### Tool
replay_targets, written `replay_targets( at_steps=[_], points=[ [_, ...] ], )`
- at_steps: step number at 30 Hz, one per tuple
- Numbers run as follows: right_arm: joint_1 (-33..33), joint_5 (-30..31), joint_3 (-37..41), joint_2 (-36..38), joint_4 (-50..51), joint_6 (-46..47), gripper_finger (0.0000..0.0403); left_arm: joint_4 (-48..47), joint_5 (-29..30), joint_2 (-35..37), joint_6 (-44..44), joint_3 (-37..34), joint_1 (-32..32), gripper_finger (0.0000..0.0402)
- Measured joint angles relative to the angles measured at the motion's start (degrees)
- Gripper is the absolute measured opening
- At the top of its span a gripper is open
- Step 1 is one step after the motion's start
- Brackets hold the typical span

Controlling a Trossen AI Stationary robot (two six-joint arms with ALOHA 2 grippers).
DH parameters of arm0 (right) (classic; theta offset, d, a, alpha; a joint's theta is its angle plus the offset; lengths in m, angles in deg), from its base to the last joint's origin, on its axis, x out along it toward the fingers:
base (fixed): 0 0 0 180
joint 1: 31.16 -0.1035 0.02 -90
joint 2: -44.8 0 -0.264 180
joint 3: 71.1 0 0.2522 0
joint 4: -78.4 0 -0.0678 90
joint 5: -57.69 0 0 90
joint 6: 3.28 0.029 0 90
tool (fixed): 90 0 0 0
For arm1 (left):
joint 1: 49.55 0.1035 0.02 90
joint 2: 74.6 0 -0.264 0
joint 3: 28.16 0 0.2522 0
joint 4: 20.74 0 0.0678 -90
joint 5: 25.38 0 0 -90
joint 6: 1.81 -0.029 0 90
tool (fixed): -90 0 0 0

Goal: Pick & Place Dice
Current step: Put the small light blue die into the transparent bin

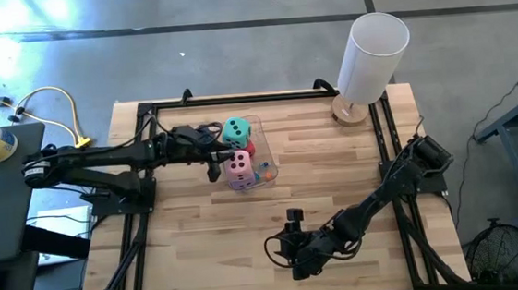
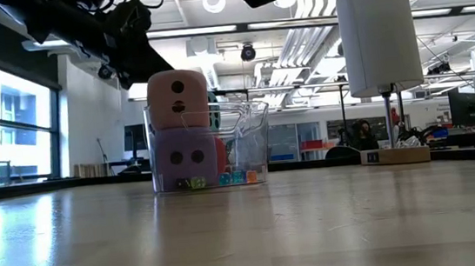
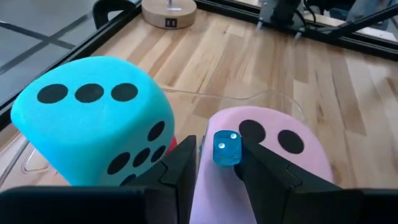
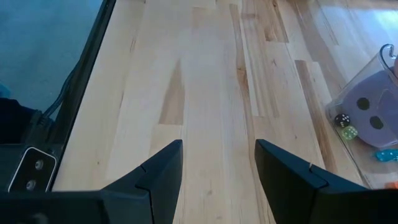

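A clear container [image 1: 259, 168] on the table holds the big foam dice. The pink die [image 1: 239, 168] sits on top of the purple die [image 2: 186, 157]. The teal die [image 3: 93, 118] stands beside the pink one, with the red die [image 1: 250, 148] lower between them. My left gripper [image 3: 219, 154] hovers open, slanting down over the pink die's top [image 3: 273, 143]. A tiny translucent blue cube with pale pips [image 3: 227, 148] lies on that top between the fingers. My right gripper [image 4: 219, 149] waits open over bare wood near the table's front. My left gripper stands on either side of the tiny blue cube [image 3: 227, 148]. A gap shows between the cube and one finger [image 3: 185, 163]. Whether the other finger [image 3: 261, 168] touches it, I cannot tell.
A white cylinder lamp [image 1: 372, 54] on a wooden base stands at the table's far right. Tiny coloured cubes [image 2: 235, 177] lie on the container's floor. Black frame rails [image 1: 394, 153] run along the table's sides.
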Motion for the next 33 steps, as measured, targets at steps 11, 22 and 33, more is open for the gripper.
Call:
replay_targets(
  at_steps=[11, 22, 33],
  points=[
    [0.0, 0.0, 0.0, 0.0, 0.0, 0.1, 0.0192, 0.2, -0.3, -1.1, -0.1, 0.0, -0.2, 0.0118],
    [0.0, 0.0, 0.0, 0.0, 0.0, 0.1, 0.0192, 3.8, 4.4, -1.2, -3.8, 0.1, -1.3, 0.0118],
    [0.0, 0.0, 0.0, 0.0, 0.0, 1.0, 0.0192, 4.0, 6.4, 0.9, -4.4, 0.1, -3.0, 0.0118]
  ],
)
